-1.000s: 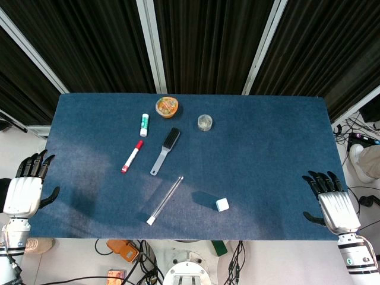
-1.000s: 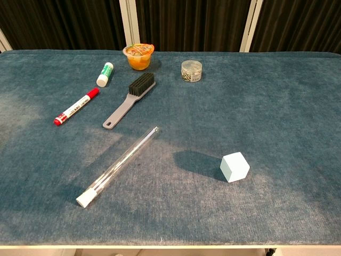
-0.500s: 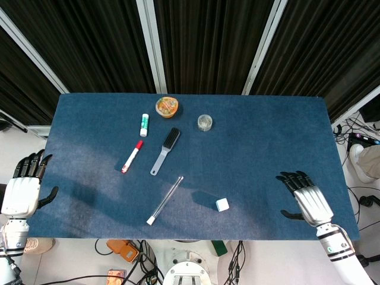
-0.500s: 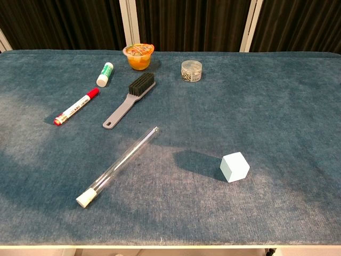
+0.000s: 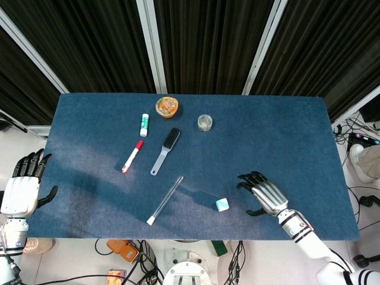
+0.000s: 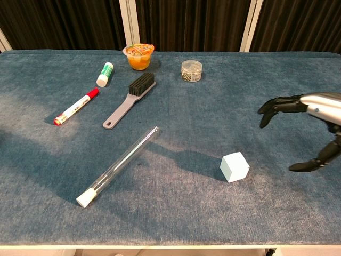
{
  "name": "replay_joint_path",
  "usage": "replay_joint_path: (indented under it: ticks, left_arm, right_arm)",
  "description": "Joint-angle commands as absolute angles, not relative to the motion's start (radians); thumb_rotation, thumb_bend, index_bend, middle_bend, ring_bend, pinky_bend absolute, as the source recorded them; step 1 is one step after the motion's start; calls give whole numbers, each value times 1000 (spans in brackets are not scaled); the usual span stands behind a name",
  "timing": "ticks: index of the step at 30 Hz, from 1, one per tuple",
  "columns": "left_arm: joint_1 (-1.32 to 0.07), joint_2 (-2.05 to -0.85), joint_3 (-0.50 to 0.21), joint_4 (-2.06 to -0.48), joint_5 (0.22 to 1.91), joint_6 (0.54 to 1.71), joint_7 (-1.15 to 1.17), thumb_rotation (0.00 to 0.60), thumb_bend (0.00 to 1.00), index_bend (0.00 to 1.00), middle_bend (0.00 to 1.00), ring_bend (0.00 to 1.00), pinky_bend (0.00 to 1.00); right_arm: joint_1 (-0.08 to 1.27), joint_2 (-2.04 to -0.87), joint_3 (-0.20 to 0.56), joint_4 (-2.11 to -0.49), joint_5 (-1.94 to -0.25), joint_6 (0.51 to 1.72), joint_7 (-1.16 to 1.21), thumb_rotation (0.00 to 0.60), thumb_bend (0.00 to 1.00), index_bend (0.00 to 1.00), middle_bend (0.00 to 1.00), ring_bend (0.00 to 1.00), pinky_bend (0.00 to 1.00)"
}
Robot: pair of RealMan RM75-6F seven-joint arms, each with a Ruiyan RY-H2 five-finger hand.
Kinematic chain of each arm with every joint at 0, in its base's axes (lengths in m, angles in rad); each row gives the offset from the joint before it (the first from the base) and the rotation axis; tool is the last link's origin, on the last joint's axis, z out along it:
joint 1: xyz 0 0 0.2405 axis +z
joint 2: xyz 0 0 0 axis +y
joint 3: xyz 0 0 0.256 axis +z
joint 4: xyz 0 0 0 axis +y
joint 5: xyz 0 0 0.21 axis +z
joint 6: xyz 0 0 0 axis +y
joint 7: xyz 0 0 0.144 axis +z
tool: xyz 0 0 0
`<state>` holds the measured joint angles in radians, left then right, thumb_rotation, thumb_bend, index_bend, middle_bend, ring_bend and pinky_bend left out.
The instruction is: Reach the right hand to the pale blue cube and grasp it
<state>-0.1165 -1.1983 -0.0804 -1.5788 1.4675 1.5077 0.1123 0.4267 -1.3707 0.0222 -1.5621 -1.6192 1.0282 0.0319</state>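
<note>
The pale blue cube (image 5: 222, 205) (image 6: 235, 167) rests on the blue cloth near the table's front edge. My right hand (image 5: 263, 194) (image 6: 309, 122) hovers just to the right of it, palm down, fingers spread, thumb apart from them, holding nothing and not touching the cube. My left hand (image 5: 22, 189) hangs off the table's left front corner, fingers apart and empty; the chest view does not show it.
A clear tube with a white cap (image 5: 164, 200) (image 6: 118, 166) lies left of the cube. Further back are a grey brush (image 5: 165, 150), a red marker (image 5: 132, 156), a white glue stick (image 5: 144, 124), an orange cup (image 5: 168, 106) and a small clear jar (image 5: 205, 122).
My right hand has swept left from the table's right front corner to a spot close beside the cube and now shows in the chest view. The left hand barely shifted.
</note>
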Motion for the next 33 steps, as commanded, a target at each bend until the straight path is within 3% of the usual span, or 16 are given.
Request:
replay_joint_path:
  ticks: [1,21,33]
  left_arm:
    - [-117,-1198,-80,-1578,1468,1507,112,600,276,97,0,0,89]
    - [-119,-1200,-78,-1573,1474,1505,111,600,276,97,0,0,89]
    - [-120,-1199,-80,-1573,1472,1505,107,600,275,97,0,0,89]
  right_arm:
    - [455,-1405,29,-1540,-1603,994,30,600,218,381,232,223,161]
    - [549,-1515,38,-1497,-1523,905,1,600,218,427,238,237,169]
    - [576,-1533,32,-1482,-1513,903,20,600,316,602,251,264,186]
